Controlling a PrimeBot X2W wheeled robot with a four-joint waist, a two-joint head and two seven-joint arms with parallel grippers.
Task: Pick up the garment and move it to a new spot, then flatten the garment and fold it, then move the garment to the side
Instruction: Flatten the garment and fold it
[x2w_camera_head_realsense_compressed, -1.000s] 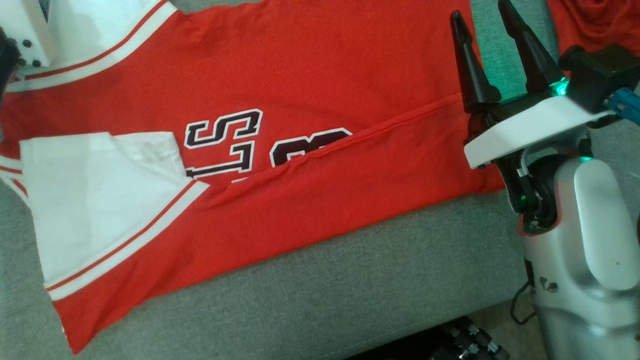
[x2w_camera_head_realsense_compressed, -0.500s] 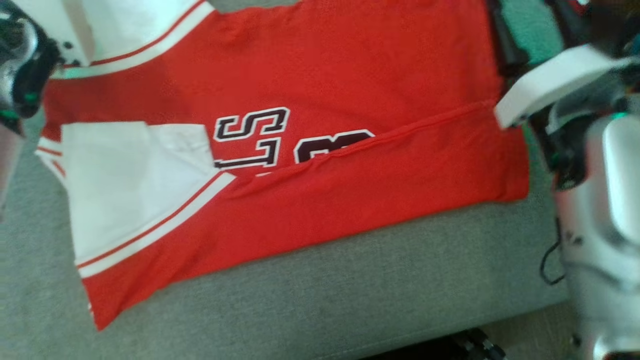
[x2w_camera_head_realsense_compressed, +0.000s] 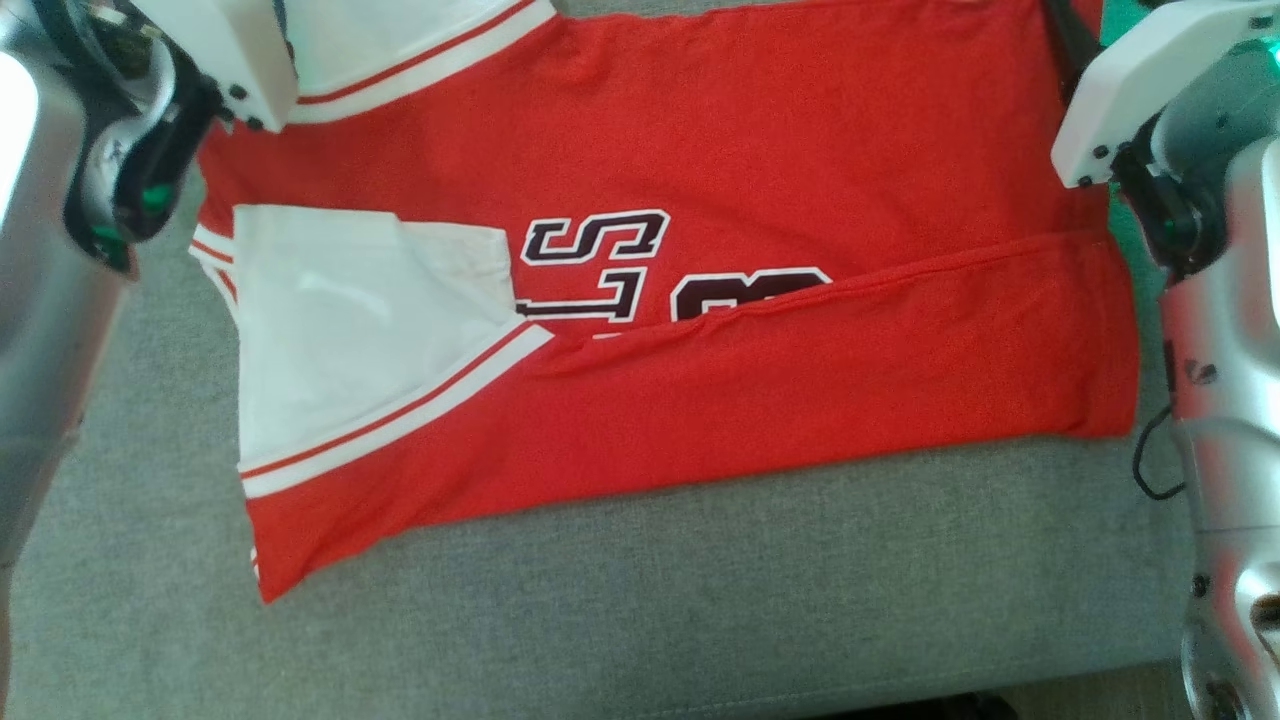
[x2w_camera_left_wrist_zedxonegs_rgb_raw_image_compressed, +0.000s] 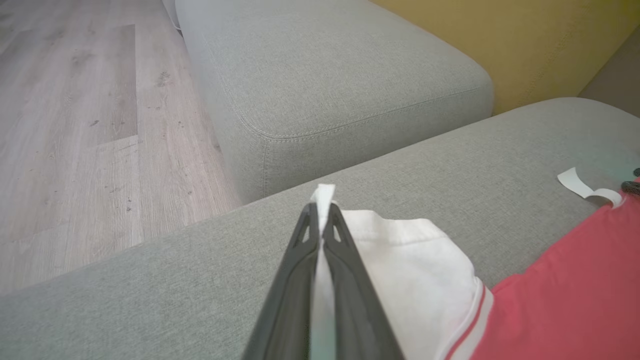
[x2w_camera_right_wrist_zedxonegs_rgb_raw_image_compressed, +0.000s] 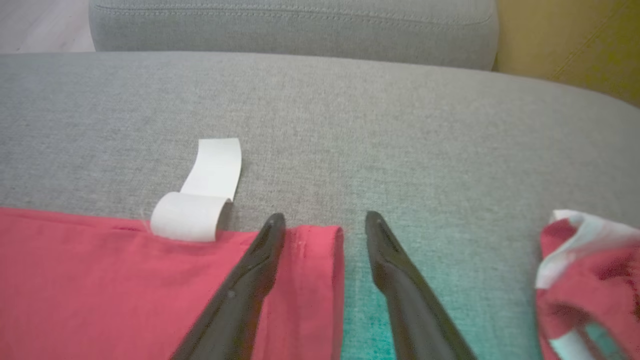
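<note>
**Red jersey stretched across the cushion, pinched at one sleeve**

A soft red jersey (x2w_camera_head_realsense_compressed: 800, 130) of smooth matte knit, with white sleeves edged in red-and-white stripes, lies flat on a grey woven sofa cushion (x2w_camera_head_realsense_compressed: 700, 620) with a coarse, flecked weave. In the head view it fills the upper half of the frame. Its lower long edge is folded up in a straight flap that covers the bottom of the dark, white-outlined block lettering (x2w_camera_head_realsense_compressed: 600, 265).

A curled white paper-like tag (x2w_camera_right_wrist_zedxonegs_rgb_raw_image_compressed: 200, 200) sticks out from the hem in the right wrist view, and a crumpled red-and-white cloth (x2w_camera_right_wrist_zedxonegs_rgb_raw_image_compressed: 580, 270) sits at the right edge of that frame. A pale wood-plank floor (x2w_camera_left_wrist_zedxonegs_rgb_raw_image_compressed: 75, 125) and a yellow wall (x2w_camera_left_wrist_zedxonegs_rgb_raw_image_compressed: 525, 40) lie beyond a second rounded, seam-stitched cushion (x2w_camera_left_wrist_zedxonegs_rgb_raw_image_compressed: 325, 75).

The jersey's long axis runs left to right across the head view, tilted slightly. The sleeves sit at the left and the straight hem at the right.

The left gripper (x2w_camera_left_wrist_zedxonegs_rgb_raw_image_compressed: 320, 210) has its long dark fingers pressed together on a thin fold of white sleeve fabric. The right gripper (x2w_camera_right_wrist_zedxonegs_rgb_raw_image_compressed: 325, 220) stands with its fingers well apart astride the hem corner, one finger over red cloth and the other over bare cushion.
</note>
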